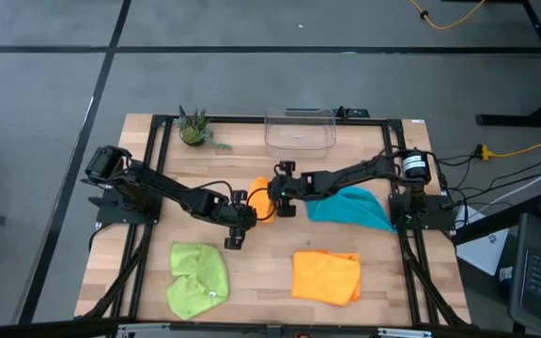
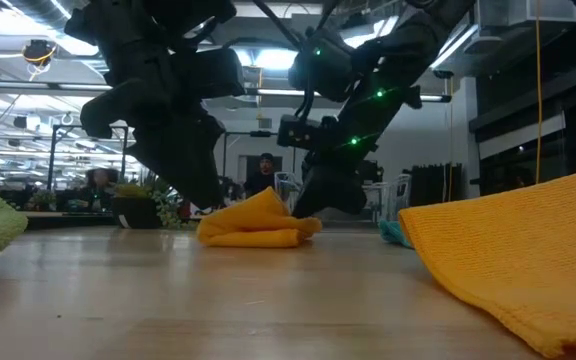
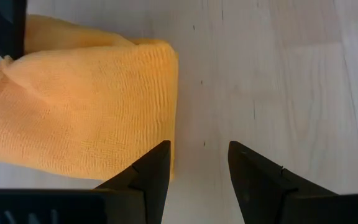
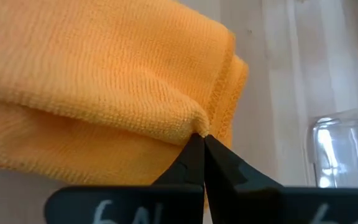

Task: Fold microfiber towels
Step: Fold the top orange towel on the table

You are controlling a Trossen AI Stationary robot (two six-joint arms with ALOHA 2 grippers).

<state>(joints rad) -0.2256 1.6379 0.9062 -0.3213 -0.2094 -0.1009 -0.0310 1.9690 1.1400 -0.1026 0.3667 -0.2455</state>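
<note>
The right hand (image 4: 202, 142) is pinching an edge of the folded orange towel (image 4: 98, 87), its two dark fingertips pressed together on a small peak of cloth at the upper layer's corner. In the high view this hand (image 1: 277, 201) is sitting at the middle of the surface (image 1: 261, 258), its arm reaching in from the right side over the teal towel (image 1: 350, 207).

The left hand (image 3: 197, 163) is hovering just beside the same orange towel (image 3: 79, 112), its fingers (image 3: 151, 171) standing spread apart with nothing between them, bare wood showing in the gap. From above, this hand (image 1: 238, 228) is lying just left of and a little nearer the front edge than the right one, with the orange cloth (image 1: 261, 199) between the two.

In the low view the towel (image 2: 256, 225) is resting on the wood as a small doubled bundle, both arms coming down to it.

Farther out, a second orange towel (image 1: 326, 275) is lying near the front at the right, and a lime green towel (image 1: 198, 279) is lying crumpled near the front at the left. A clear plastic bin (image 1: 300, 130) is standing at the back edge, with a small potted plant (image 1: 193, 129) to its left.
</note>
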